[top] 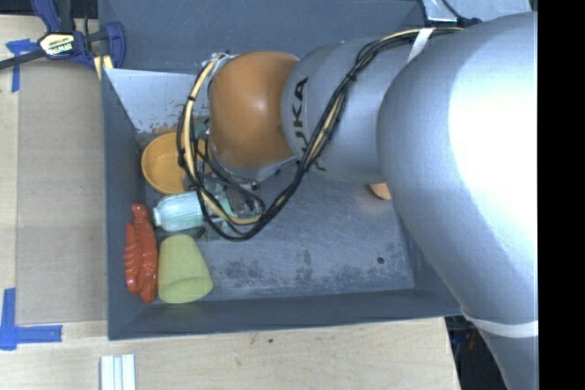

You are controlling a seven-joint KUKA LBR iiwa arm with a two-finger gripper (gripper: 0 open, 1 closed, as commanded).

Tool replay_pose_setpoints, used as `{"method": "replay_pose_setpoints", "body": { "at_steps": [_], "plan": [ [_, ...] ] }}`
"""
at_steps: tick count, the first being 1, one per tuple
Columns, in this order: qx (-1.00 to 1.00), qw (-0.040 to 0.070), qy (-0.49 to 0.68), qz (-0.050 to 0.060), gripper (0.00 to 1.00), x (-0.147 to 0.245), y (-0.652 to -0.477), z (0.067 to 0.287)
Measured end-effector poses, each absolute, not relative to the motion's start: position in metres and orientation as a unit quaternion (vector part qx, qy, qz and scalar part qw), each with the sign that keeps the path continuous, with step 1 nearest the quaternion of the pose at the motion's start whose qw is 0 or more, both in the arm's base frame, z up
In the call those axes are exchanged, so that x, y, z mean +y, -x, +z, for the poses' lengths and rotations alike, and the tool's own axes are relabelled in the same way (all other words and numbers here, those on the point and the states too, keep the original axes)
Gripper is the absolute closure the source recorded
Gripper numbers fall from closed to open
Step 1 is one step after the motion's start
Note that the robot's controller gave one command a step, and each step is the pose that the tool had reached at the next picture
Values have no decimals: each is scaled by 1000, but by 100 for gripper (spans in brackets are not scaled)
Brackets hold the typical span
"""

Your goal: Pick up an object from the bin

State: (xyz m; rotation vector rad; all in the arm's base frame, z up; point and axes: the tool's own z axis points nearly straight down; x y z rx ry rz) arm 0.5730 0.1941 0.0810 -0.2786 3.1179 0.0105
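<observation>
In the grey bin (320, 265), the gripper (222, 201), state hidden, adjoins a pale teal object (177, 212) lying left-right.

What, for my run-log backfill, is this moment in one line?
phase: arm over bin, view's left | nearest: pale bottle, orange bowl | also: red toy, yellow sponge

1 orange round bowl (157, 164) | 1 pale-green bottle (178, 213) | 1 red knobbly toy (140, 253) | 1 yellow-green foam block (184, 269) | 1 orange scrap (378, 191)

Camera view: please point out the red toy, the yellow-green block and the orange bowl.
red toy (140, 253), camera view, its middle.
yellow-green block (184, 268), camera view, its top side.
orange bowl (161, 163), camera view, its inside.
</observation>
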Motion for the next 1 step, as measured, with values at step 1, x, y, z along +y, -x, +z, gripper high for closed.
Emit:
{"method": "replay_pose_setpoints", "body": {
  "at_steps": [1],
  "plan": [
    [996, 6, 89, 3, 100, 194, -573, 81]
  ]
}}
